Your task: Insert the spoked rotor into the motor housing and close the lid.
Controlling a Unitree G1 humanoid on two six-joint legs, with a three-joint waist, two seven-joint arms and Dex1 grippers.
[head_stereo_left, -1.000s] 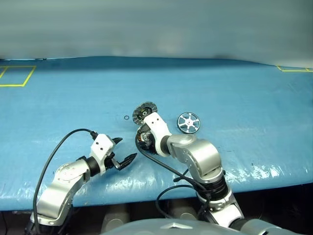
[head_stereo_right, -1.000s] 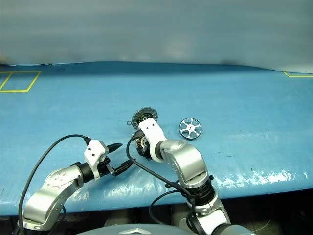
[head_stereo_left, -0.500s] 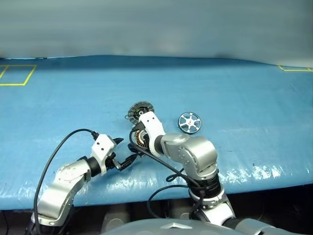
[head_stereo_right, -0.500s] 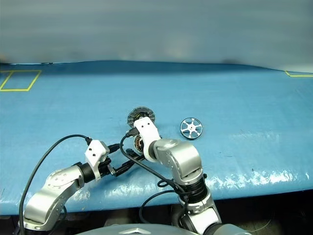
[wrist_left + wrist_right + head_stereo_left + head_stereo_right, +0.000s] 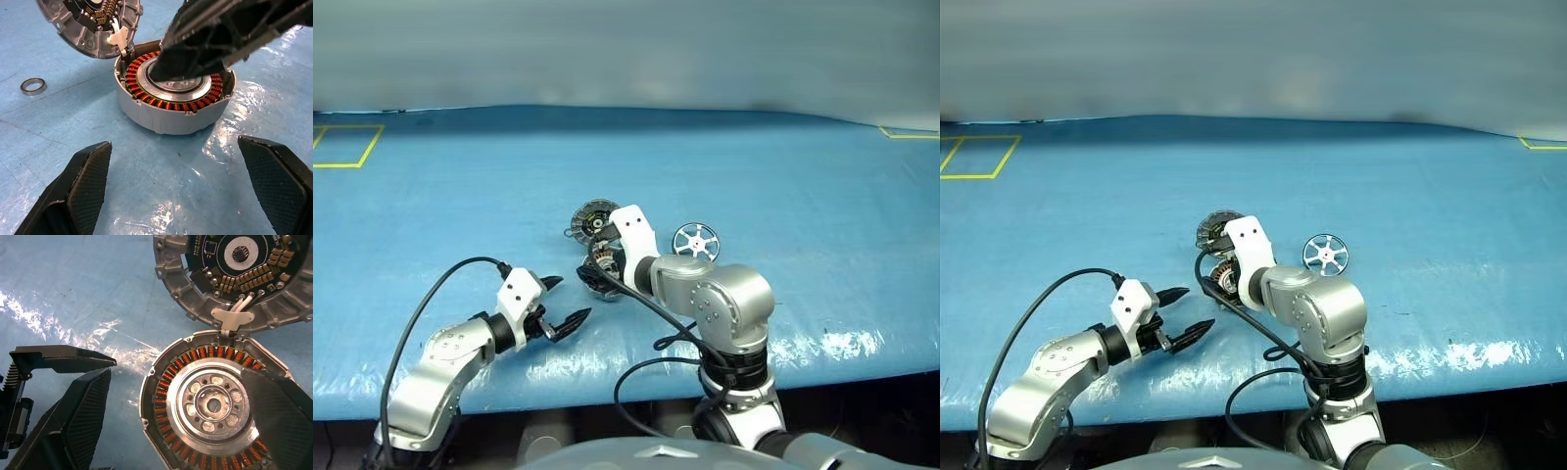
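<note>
While the motor housing (image 5: 212, 406) lies open on the blue surface (image 5: 803, 166) with its ring of copper windings exposed, the spoked rotor (image 5: 694, 241) sits apart from it on the robot's right, flat and untouched. The lid (image 5: 234, 274) lies dark face up, touching the housing's far rim and joined to it by short white leads. A small loose ring (image 5: 33, 86) rests just beside the lid.

Right jaws (image 5: 176, 406) stand wide apart directly over the housing, holding nothing. Left jaws (image 5: 566, 305) are likewise spread and empty, hovering low near the housing on the robot's left.

Judgement on the step in hand: the rotor has yet to be fetched. A sound approach would be for the right arm to swing over to the rotor, pinch it across the rim rather than through the spokes, and keep it level so that its hub meets the housing's centre squarely. The left jaws could steady the housing wall against sliding. The leads should be kept clear of the seat.

Count: one housing, one lid, one spoked rotor, one loose ring, two jaw sets.
</note>
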